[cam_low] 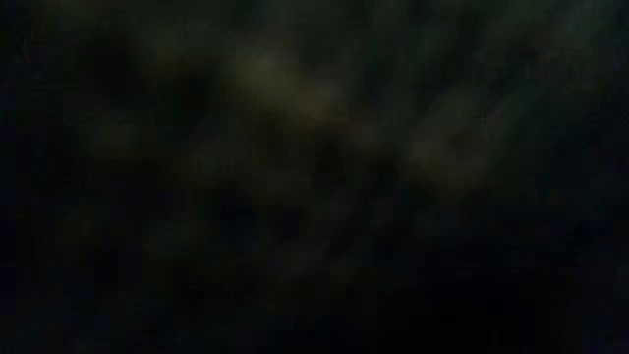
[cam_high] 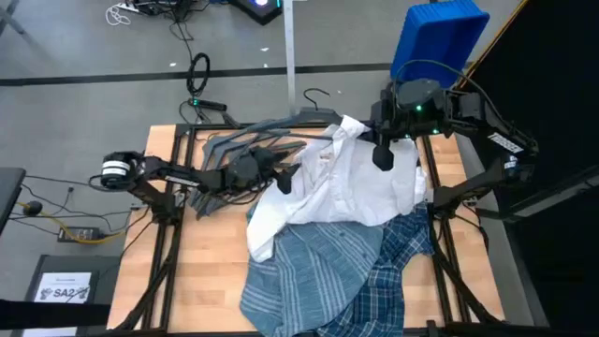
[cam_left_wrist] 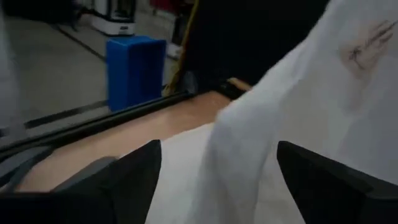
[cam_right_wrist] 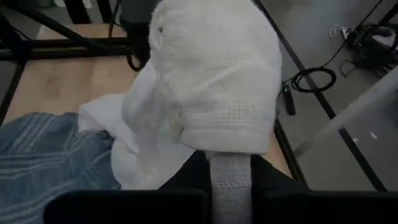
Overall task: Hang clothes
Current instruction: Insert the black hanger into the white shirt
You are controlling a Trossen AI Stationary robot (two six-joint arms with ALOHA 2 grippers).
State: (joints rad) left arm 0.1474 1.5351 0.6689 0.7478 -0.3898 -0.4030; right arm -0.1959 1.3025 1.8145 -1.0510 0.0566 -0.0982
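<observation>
The white shirt (cam_high: 342, 183) lies bunched in the middle of the bench (cam_high: 187, 271), on top of the striped shirt (cam_high: 309, 271) and the plaid shirt (cam_high: 393, 271), which spread toward the near edge; both are partly hidden under it and cut off by the picture's bottom edge. A heap of dark hangers (cam_high: 253, 140) lies at the far side, just beside the white shirt's collar end. The low view is almost wholly dark and shows nothing that can be made out.

The right hand (cam_high: 383, 154) is over the shirt's far right part, its fingers closed on a fold of white cloth that drapes over them in the right wrist view (cam_right_wrist: 214, 87). The left hand (cam_high: 288, 178) is at the shirt's left edge, fingers spread, with white cloth (cam_left_wrist: 298, 124) lying between them; whether they touch it I cannot tell.
</observation>
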